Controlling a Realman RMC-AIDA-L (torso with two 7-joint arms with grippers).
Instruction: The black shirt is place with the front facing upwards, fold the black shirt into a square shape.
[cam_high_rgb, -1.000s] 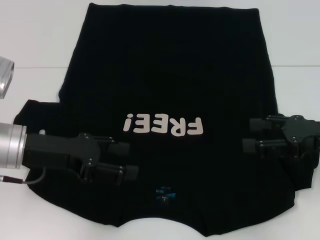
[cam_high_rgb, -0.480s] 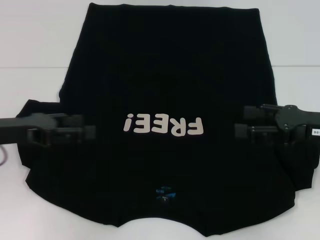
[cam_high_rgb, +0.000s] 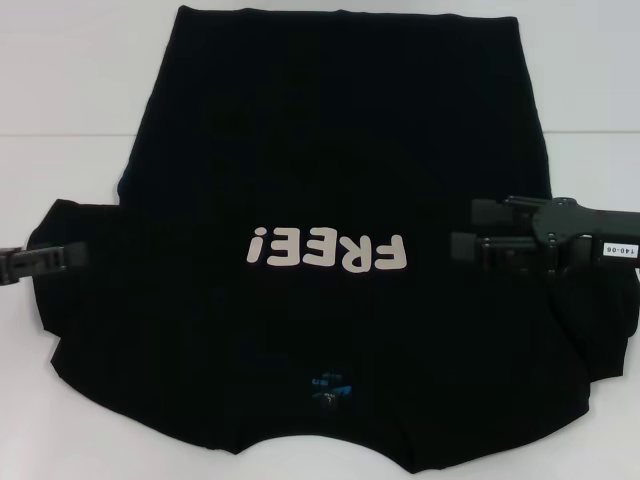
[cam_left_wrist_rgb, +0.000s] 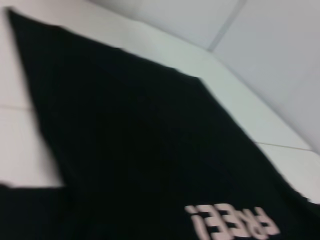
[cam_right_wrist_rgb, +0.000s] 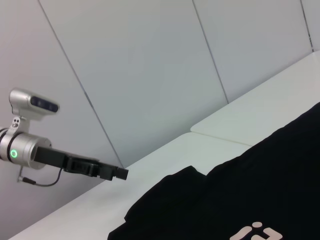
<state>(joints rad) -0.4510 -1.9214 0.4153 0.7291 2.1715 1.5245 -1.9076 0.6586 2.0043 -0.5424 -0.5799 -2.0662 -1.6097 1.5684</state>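
The black shirt (cam_high_rgb: 330, 150) lies spread flat on the white table (cam_high_rgb: 70, 90), front up. Its white "FREE!" letters (cam_high_rgb: 328, 251) read upside down to me, and the blue neck label (cam_high_rgb: 330, 362) is near my edge. My right gripper (cam_high_rgb: 464, 230) hovers open over the shirt's right side, just right of the letters, with nothing between its fingers. My left gripper (cam_high_rgb: 80, 257) is at the far left, over the edge of the left sleeve (cam_high_rgb: 70, 225). It shows as one narrow bar but is open and empty; the right wrist view has it (cam_right_wrist_rgb: 122, 173) above the table beside the shirt (cam_right_wrist_rgb: 250, 200).
A seam (cam_high_rgb: 60, 135) crosses the white table behind the sleeves. Pale wall panels (cam_right_wrist_rgb: 150, 60) stand beyond the table. White tabletop shows on both sides of the shirt and in the far corners.
My left arm has pulled back leftward from the shirt's chest to the left sleeve edge, and its fingers no longer show apart. My right gripper has slid a little left and farther away.
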